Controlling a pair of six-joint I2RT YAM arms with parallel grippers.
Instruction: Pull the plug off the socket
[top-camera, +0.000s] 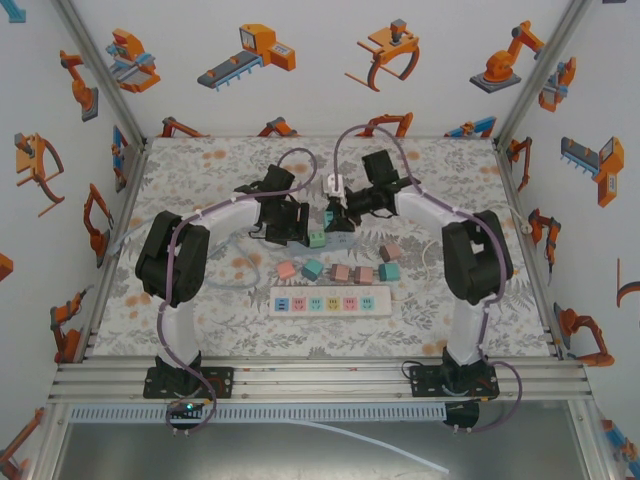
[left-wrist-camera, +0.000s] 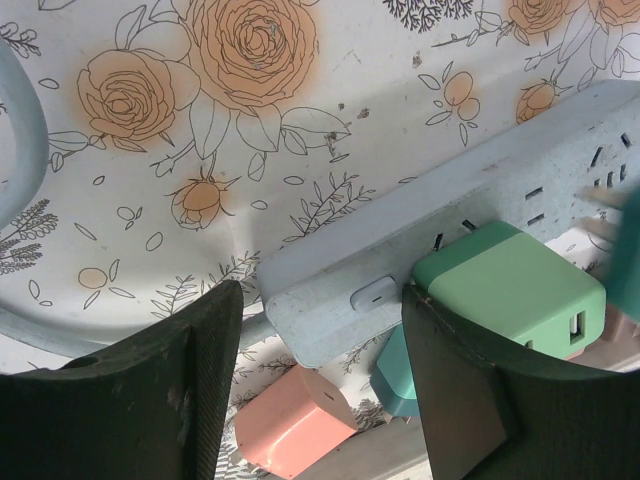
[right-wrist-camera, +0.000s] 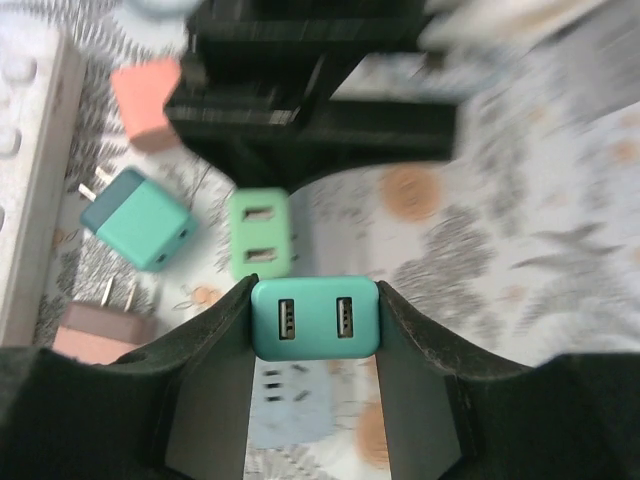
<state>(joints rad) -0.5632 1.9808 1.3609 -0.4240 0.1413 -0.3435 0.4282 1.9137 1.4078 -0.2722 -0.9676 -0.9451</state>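
Your right gripper (right-wrist-camera: 315, 296) is squeezing the teal plug (right-wrist-camera: 315, 318) btw its two fingers. The side w/ the two little USB holes is facing the wrist cam. Just under it a bit of the pale blue power strip (left-wrist-camera: 470, 200) is showing, but you can't tell if the plug is sitting in a socket or not.

Your left gripper (left-wrist-camera: 318, 305) is standing about half open around the strip's end, by the switch. One finger (left-wrist-camera: 460, 400) is touching the green plug (left-wrist-camera: 505, 285), which is sitting flush against the strip — no pins showing. You can't tell if the left one is really gripping.

A pink plug (left-wrist-camera: 295, 425) is lying on the flowery table (top-camera: 200, 170) below — a white strip (top-camera: 330, 301) is lying nearer the arms' bases.
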